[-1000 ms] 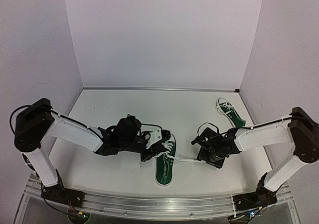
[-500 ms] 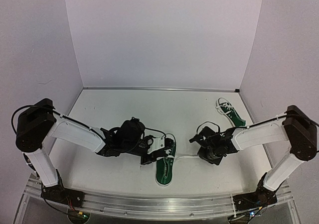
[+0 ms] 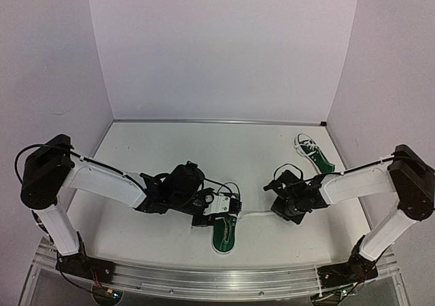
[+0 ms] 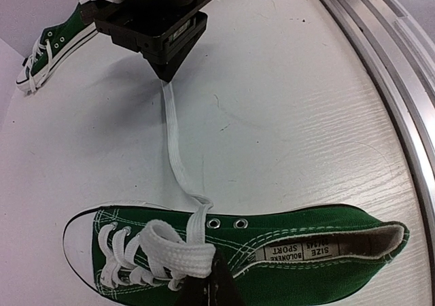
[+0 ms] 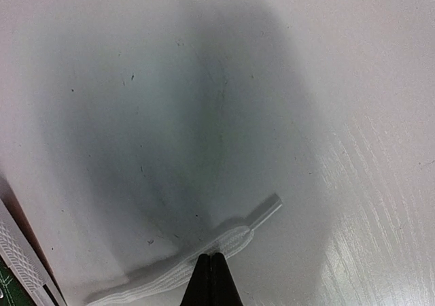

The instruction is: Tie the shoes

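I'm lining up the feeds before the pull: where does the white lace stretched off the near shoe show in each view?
Top external: the lace lies centre-low, between the near shoe and the right gripper.
Left wrist: runs from upper left down to the shoe's eyelets.
Right wrist: bottom centre, its tip up-right.
Shared landmark: the right gripper, shut on the lace.
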Robot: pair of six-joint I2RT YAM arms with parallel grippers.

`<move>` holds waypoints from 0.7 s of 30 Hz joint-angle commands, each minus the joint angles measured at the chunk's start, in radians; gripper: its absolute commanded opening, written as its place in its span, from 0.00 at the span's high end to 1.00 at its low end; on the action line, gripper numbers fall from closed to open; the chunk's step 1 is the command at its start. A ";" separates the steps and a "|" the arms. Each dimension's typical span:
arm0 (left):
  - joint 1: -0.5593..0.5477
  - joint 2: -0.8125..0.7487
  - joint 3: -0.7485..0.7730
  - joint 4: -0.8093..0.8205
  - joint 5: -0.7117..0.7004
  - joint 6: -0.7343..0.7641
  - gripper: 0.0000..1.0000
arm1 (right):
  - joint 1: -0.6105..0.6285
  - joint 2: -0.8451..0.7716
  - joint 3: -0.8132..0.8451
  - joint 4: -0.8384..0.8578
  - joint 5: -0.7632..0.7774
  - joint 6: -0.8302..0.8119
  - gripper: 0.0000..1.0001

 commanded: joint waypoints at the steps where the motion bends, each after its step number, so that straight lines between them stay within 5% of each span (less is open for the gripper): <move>1: -0.020 0.009 0.047 -0.046 -0.020 0.059 1.00 | -0.005 -0.077 0.011 -0.066 0.009 -0.043 1.00; 10: -0.026 0.019 0.056 -0.051 -0.030 0.068 1.00 | -0.006 -0.136 0.059 -0.162 0.003 -0.178 0.99; 11: -0.026 0.020 0.057 -0.052 -0.030 0.069 1.00 | -0.007 -0.112 0.072 -0.172 -0.009 -0.203 0.95; 14: -0.027 0.025 0.063 -0.051 -0.026 0.068 1.00 | -0.008 -0.032 0.114 -0.185 -0.044 -0.251 0.62; 21: -0.026 0.023 0.063 -0.045 -0.026 0.062 1.00 | -0.016 0.062 0.133 -0.156 -0.058 -0.302 0.60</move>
